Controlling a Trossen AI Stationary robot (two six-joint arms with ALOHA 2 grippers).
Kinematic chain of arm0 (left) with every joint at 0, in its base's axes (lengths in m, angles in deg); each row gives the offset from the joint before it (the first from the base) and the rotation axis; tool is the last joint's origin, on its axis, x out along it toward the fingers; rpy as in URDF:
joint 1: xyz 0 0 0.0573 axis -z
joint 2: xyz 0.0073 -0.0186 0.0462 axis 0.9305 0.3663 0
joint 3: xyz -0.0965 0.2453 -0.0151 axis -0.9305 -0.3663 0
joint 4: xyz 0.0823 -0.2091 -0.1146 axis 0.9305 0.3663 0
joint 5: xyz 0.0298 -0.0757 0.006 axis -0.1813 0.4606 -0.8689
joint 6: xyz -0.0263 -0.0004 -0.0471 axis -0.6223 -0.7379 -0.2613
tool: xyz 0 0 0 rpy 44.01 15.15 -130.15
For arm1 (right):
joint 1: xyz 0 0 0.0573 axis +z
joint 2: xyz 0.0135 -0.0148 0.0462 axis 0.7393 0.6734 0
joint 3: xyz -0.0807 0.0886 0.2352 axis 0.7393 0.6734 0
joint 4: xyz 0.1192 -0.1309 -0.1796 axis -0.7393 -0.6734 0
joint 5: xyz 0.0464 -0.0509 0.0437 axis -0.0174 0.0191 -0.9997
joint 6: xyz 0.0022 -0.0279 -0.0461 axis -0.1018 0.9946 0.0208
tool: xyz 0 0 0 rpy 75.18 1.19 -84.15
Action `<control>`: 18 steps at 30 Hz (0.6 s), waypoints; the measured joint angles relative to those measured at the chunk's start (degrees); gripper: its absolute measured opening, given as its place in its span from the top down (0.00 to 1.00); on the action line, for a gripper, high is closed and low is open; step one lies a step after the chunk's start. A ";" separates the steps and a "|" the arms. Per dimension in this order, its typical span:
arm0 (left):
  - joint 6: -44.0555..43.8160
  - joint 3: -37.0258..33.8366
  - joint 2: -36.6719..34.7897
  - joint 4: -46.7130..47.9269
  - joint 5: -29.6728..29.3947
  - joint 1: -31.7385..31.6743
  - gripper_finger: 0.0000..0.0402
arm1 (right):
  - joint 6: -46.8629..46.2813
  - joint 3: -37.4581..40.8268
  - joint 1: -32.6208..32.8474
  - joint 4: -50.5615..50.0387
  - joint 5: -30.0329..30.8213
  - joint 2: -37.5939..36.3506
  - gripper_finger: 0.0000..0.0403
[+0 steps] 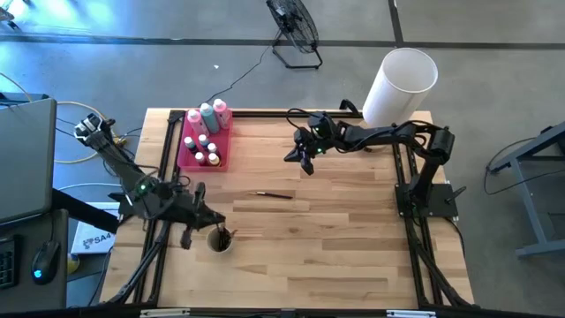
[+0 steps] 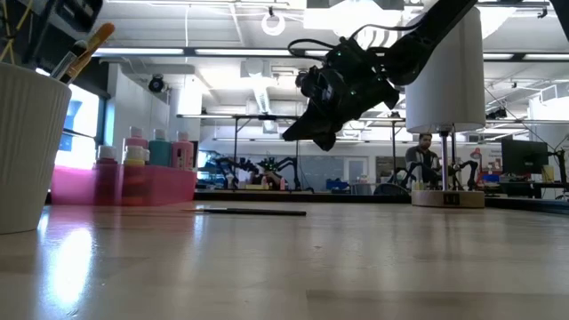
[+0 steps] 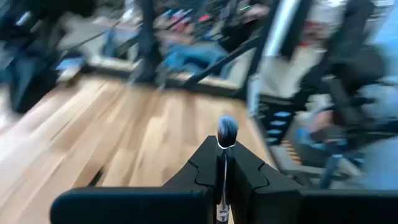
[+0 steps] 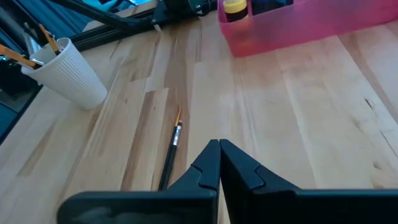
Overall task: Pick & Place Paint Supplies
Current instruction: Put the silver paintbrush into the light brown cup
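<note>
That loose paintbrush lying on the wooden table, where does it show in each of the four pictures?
High view: the paintbrush lies mid-table, right of the pink tray.
Low view: a thin dark line on the tabletop, right of the pink tray.
Left wrist view: a short blurred dark line on the table, left of the gripper.
Right wrist view: just ahead of the right gripper.
Shared landmark: the pink tray.

Grey concrete floor [image 1: 459, 26], black floor fan [image 1: 294, 26], ceiling strip lights [image 2: 222, 52], laptop [image 1: 25, 159]

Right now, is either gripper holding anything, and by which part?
The left gripper pinches a thin brush by its handle, bristle end poking out past the fingertips. The right gripper is shut on nothing, above the table.
</note>
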 joint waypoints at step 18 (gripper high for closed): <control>-11.31 -0.04 9.07 1.40 -4.50 0.59 0.98 | 3.47 -0.02 -0.01 -0.14 -3.34 0.00 1.00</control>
